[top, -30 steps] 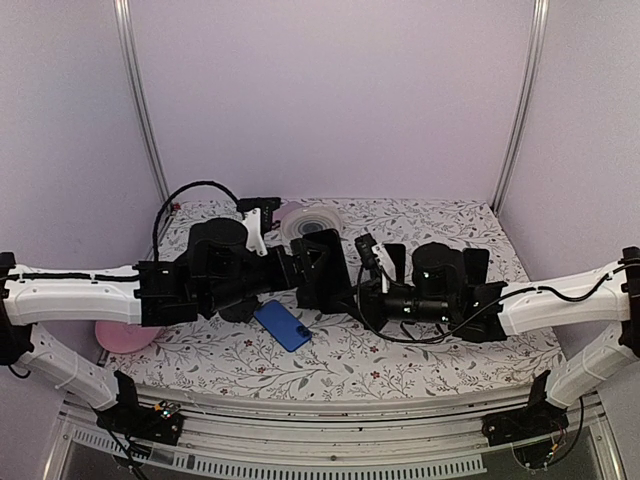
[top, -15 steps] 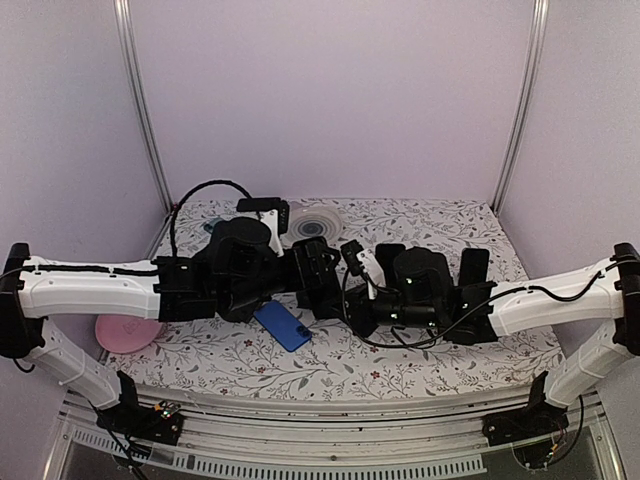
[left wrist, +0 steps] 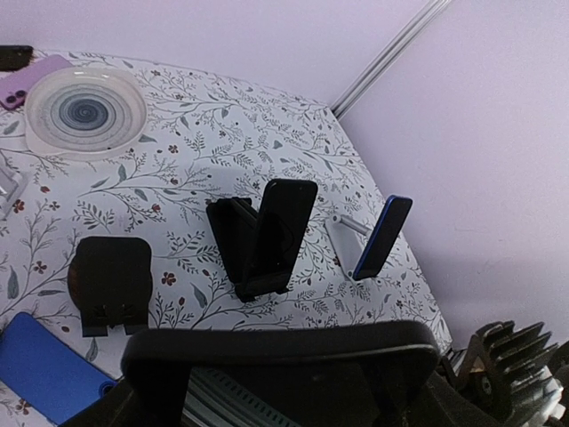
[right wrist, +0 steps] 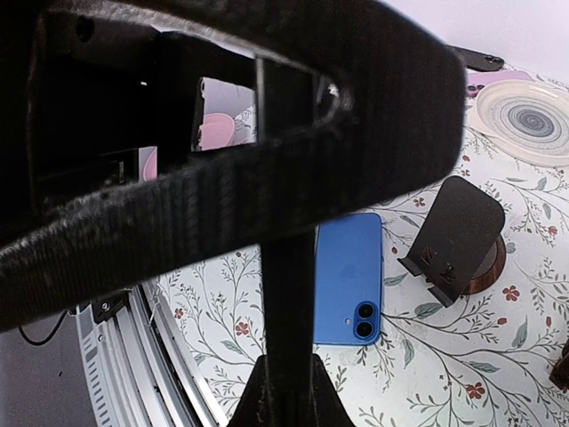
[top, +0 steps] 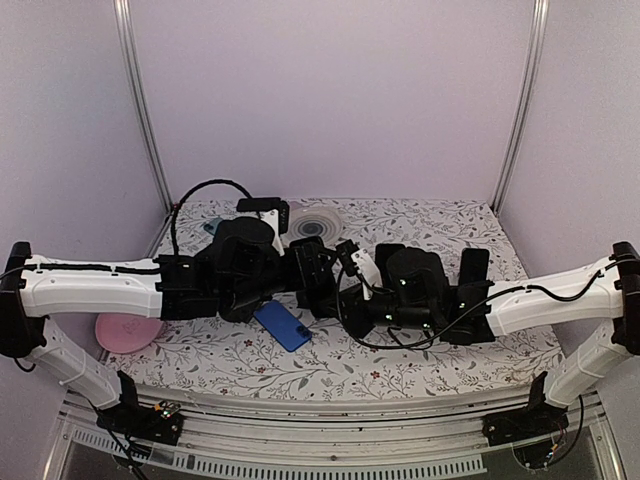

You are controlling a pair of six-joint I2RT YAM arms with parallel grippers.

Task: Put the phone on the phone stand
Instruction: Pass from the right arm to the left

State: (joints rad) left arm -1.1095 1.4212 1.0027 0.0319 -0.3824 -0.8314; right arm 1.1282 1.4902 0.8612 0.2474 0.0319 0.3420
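Scooting the shut-tight right gripper closer to the left gripper (about three-quarters open); blue phone still flat, unmoved.

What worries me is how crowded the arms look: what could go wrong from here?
The left gripper and right gripper almost meet in the top view; they could collide. The blue phone lies flat, so a grasp may push it instead of lifting it. The phone stand beside it might get knocked.
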